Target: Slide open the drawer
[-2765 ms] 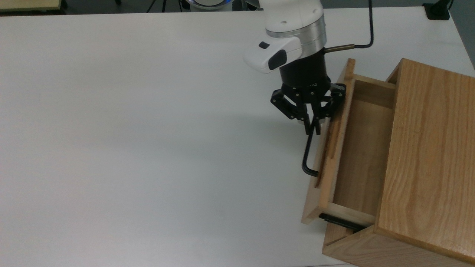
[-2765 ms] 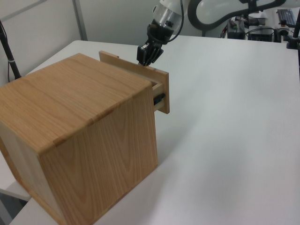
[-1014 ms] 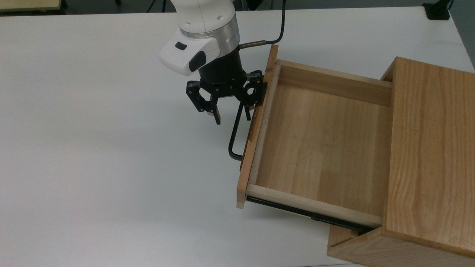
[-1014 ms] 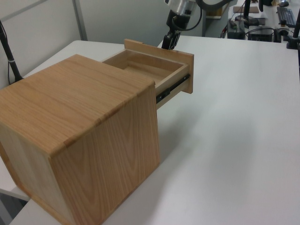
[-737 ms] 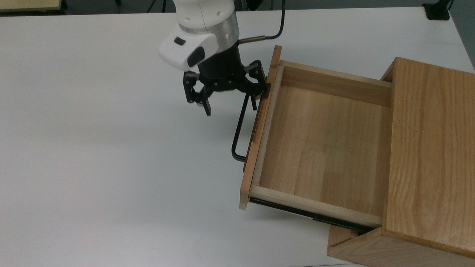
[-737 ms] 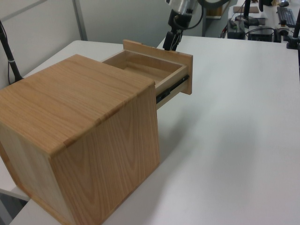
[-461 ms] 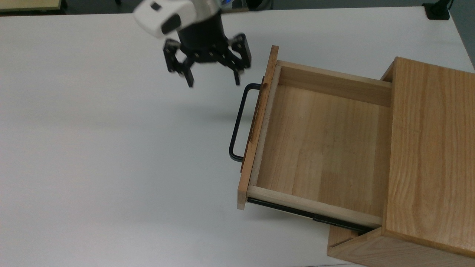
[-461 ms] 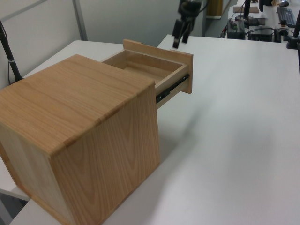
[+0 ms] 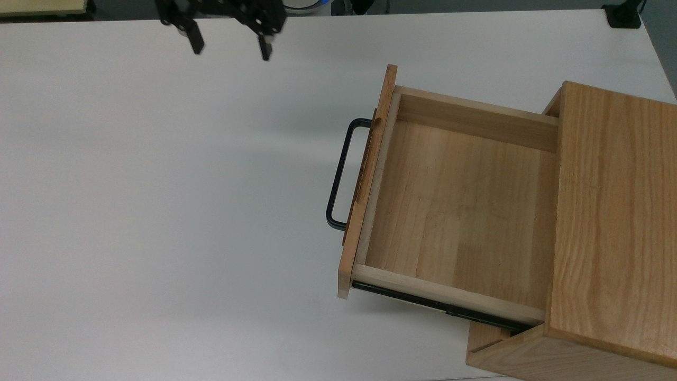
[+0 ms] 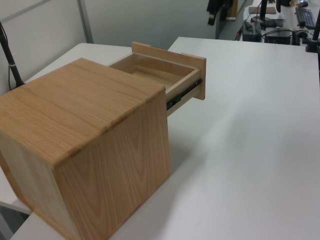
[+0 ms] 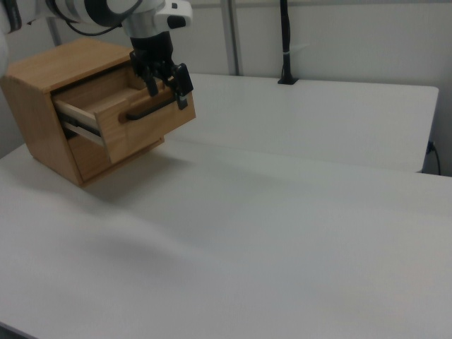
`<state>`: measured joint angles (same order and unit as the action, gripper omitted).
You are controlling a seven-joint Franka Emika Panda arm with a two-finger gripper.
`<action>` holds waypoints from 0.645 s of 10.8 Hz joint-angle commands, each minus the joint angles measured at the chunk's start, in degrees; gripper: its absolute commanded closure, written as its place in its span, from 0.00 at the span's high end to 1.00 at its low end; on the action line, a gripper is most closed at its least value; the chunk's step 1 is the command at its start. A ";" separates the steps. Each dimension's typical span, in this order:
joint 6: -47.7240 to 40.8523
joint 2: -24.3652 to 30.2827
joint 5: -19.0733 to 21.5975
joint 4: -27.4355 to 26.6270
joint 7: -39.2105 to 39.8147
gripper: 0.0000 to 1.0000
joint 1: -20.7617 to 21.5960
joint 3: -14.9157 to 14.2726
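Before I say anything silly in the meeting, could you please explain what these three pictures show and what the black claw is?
The black claw is the gripper of a robot arm: two fingers that pinch things. In the top view it hangs open and holds nothing, near the far edge of the white table, well away from the furniture.

The three pictures show one moment from three fixed cameras: the top view looks down, the left view looks from behind the wooden cabinet, and the right view looks across the table at its front.

On the table stands that oak cabinet. Its drawer is pulled out and empty, with a thin black handle on the front panel and a black rail along its side.
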<state>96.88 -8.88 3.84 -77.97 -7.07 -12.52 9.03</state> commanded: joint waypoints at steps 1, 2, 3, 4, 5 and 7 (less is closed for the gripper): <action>-4.40 5.26 -3.02 -2.01 -0.58 1.00 4.40 -8.03; -6.16 6.14 -4.53 -2.09 -0.31 1.00 7.56 -12.32; -6.52 7.11 -4.63 -3.05 -0.22 1.00 10.73 -15.85; -6.27 8.86 -4.72 -5.58 -0.22 1.00 12.76 -17.54; -5.91 9.57 -5.41 -7.18 0.12 1.00 13.04 -17.64; -6.17 10.46 -8.22 -8.85 4.85 1.00 14.36 -17.55</action>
<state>90.55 -1.51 -1.81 -81.89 -6.33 -0.98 -7.22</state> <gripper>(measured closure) 0.000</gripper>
